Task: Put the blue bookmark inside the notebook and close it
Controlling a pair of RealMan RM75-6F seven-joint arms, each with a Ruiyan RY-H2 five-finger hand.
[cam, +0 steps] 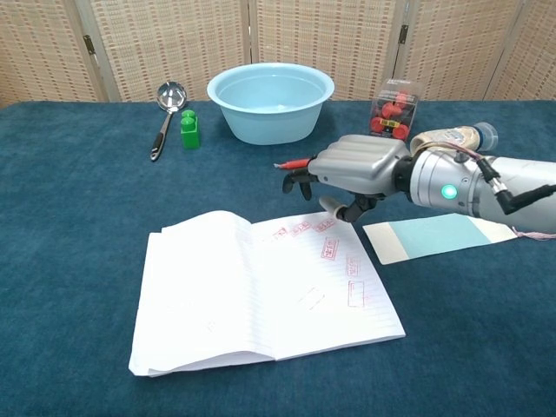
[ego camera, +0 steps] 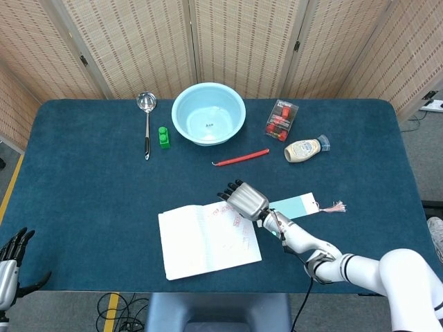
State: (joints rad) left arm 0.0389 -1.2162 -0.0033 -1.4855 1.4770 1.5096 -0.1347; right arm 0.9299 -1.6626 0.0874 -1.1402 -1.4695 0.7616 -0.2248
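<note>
Blue paper, one bookmark [cam: 441,236] only, lies flat just beside the single open white lined notebook [cam: 261,291], on its far-right side. Your right hand [cam: 347,171] hovers over the notebook's far corner, fingers loosely curled, holding nothing, bookmark just beyond it. Only the head view shows your left hand [ego camera: 10,257], fingers apart, well apart from the notebook.

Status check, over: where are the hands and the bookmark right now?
Right robot hand empty, over the notebook's far right corner. Left robot hand idle at the table edge. Bookmark flat on the table, right of the open notebook. Nothing blocking it.
</note>
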